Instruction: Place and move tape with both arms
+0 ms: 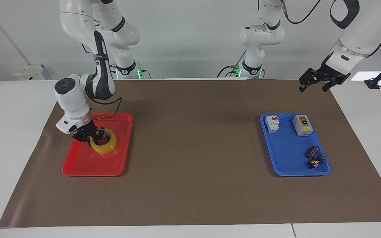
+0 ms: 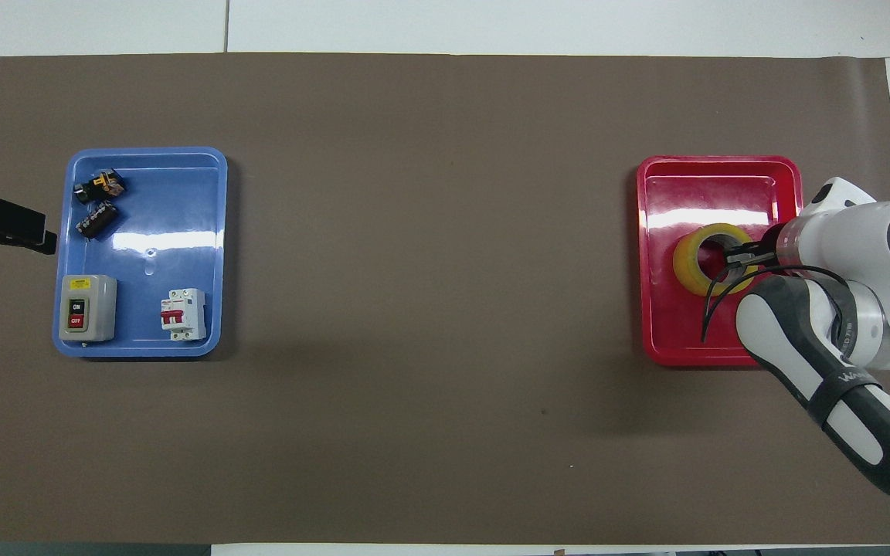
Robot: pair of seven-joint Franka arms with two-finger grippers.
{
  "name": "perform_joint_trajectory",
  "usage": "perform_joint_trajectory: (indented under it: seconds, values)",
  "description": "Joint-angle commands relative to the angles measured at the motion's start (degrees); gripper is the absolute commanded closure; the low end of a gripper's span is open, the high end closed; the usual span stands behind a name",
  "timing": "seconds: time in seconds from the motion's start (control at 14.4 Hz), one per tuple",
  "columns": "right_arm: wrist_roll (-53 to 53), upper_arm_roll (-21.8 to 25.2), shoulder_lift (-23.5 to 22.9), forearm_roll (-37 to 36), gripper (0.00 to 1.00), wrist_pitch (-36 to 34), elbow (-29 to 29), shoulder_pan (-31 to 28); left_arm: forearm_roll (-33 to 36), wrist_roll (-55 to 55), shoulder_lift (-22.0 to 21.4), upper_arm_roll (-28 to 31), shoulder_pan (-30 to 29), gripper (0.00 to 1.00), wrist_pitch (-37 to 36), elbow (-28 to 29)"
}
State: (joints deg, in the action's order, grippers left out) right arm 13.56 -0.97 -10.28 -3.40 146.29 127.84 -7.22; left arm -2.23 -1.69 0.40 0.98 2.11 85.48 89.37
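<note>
The yellow tape point(image 1: 107, 145) point(image 2: 694, 264) lies flat in the red tray point(image 1: 88, 167) point(image 2: 715, 181) at the right arm's end of the table. My right gripper point(image 1: 93, 135) point(image 2: 740, 255) is down at the right side of the roll's rim, touching the ring. Whether it still grips the roll does not show. My left gripper point(image 1: 314, 82) point(image 2: 5, 232) hangs open and empty in the air over the mat's edge at the left arm's end, beside the blue tray point(image 1: 286, 158) point(image 2: 182, 193); that arm waits.
The blue tray holds a grey on/off switch box point(image 1: 302, 125) point(image 2: 86, 307), a white circuit breaker point(image 1: 272, 123) point(image 2: 183, 313) and two small black components point(image 1: 313, 157) point(image 2: 97, 201). A brown mat point(image 1: 193, 148) covers the table between the two trays.
</note>
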Motion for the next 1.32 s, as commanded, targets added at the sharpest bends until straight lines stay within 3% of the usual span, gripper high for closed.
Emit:
perform_joint_trajectory:
  seconds: [0.0,0.21,0.42,0.55,0.76,1.11,1.25]
  values:
    - [1.12,-0.79,1.31,0.77,0.0,-1.34,-1.53,-0.95,0.56,-0.68,-0.76,-0.02,-0.09,0.0,-0.84,0.28]
    - [0.6,-0.97,2.28,0.77,0.0,-12.39,-9.86,-0.25,0.56,-0.68,-0.76,-0.02,-0.18,0.0,-0.84,0.28]
    - [-9.82,-1.58,2.46,-0.11,0.0,-23.03,-17.6,2.63,0.56,-0.68,-0.76,-0.02,-0.09,0.0,-0.84,0.28]
    - [-17.65,-1.58,3.59,-0.29,0.0,-26.05,-19.46,5.72,0.56,-0.68,-0.76,-0.02,-0.09,0.0,-0.84,0.28]
    - [-20.94,-1.58,6.4,0.06,0.0,-29.2,-21.65,6.78,0.56,-0.68,-0.76,-0.11,-0.09,0.0,-0.84,0.28]
    - [-21.21,-1.06,11.23,0.94,0.0,-42.46,-27.72,5.91,0.56,-0.68,-0.76,-0.11,-0.09,0.0,-0.84,0.28]
    - [-21.12,-0.79,11.77,1.03,0.0,-50.45,-32.71,5.82,0.56,-0.68,-0.76,-0.02,-0.09,0.0,-0.84,0.28]
